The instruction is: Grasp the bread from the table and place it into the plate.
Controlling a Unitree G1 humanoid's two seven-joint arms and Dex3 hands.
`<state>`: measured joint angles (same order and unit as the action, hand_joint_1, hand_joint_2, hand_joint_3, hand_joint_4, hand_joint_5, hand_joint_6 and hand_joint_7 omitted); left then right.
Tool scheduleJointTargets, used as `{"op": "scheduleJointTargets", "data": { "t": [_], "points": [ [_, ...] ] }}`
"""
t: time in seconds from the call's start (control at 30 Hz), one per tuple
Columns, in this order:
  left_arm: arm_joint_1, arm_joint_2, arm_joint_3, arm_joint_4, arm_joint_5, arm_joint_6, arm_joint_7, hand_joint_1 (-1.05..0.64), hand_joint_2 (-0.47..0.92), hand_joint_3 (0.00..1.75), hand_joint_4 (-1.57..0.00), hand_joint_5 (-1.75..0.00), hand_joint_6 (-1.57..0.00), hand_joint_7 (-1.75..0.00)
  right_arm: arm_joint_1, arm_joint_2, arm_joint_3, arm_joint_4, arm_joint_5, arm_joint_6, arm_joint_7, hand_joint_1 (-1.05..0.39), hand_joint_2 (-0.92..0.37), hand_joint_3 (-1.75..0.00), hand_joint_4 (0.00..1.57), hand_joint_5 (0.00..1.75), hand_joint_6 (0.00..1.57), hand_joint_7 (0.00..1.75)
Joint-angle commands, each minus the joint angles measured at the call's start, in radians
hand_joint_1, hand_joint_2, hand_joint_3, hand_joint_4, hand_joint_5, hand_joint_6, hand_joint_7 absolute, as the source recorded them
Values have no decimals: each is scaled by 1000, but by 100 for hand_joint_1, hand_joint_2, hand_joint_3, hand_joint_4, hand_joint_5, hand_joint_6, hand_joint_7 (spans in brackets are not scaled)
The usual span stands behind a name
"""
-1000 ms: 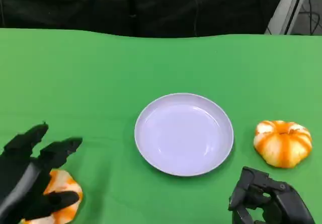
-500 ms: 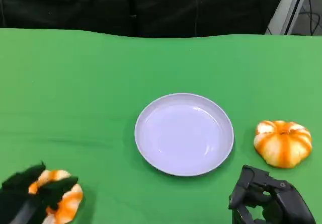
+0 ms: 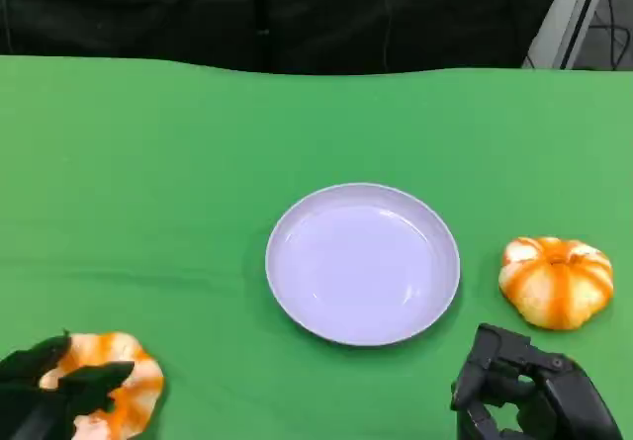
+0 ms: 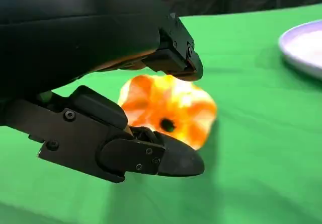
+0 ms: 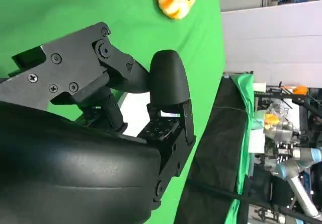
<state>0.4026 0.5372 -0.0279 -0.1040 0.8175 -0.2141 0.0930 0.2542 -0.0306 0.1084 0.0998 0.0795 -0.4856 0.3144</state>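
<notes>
From my head, my left hand [image 3: 49, 391] sits at the near left with fingers draped over the bread [image 3: 109, 386], which lies on the green table [image 3: 148, 163], well left of the plate [image 3: 362, 263]. My right hand [image 3: 524, 396] is curled, holding nothing. Another bread [image 3: 555, 281] lies right of the plate.

From my left wrist, my fingers [image 4: 166, 158] bracket the bread [image 4: 168, 110]; a firm grip I cannot tell.

From my right wrist, my fingers [image 5: 168, 83] are curled in on nothing.

No legible text or markings
</notes>
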Motion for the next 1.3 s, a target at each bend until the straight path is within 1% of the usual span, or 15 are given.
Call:
{"op": "scheduleJointTargets", "data": {
  "t": [0.03,0.2,0.5,0.77,1.13,1.23,1.3],
  "points": [
    [-10,20,6,13,1,5,16,-83,92,28,-24,-1,-44,0,-1,-12,-8,10,9,-14,1,-14,-67,-102,77,175,71,153],
    [-64,18,9,12,-11,22,-6,-83,92,27,-25,-1,-45,-1,5,-12,-5,-5,10,7,-3,-14,-67,-102,77,175,71,153],
    [-116,24,10,0,-34,66,-52,-82,92,27,-25,-1,-44,0,1,-10,-5,2,4,-3,-5,-13,-67,-101,76,175,70,153],
    [-214,7,-8,97,-60,108,-51,-78,92,25,-27,-1,-46,-1,3,-10,-4,-2,5,5,-5,-14,-68,-101,76,175,70,153],
    [-224,15,-19,110,-71,112,-44,-78,92,23,-27,-1,-46,-1,3,-10,-4,-2,5,4,-5,-14,-68,-100,76,175,71,153],
    [-317,5,-51,260,-73,103,-28,-80,92,27,-28,-1,-46,0,9,-7,0,-10,6,9,-7,-14,-68,-100,76,175,71,153],
    [-356,0,-74,325,-75,102,-27,-78,92,26,-29,-1,-45,0,16,-6,2,-23,4,22,-11,-13,-68,-100,76,175,71,152]
  ]
}}
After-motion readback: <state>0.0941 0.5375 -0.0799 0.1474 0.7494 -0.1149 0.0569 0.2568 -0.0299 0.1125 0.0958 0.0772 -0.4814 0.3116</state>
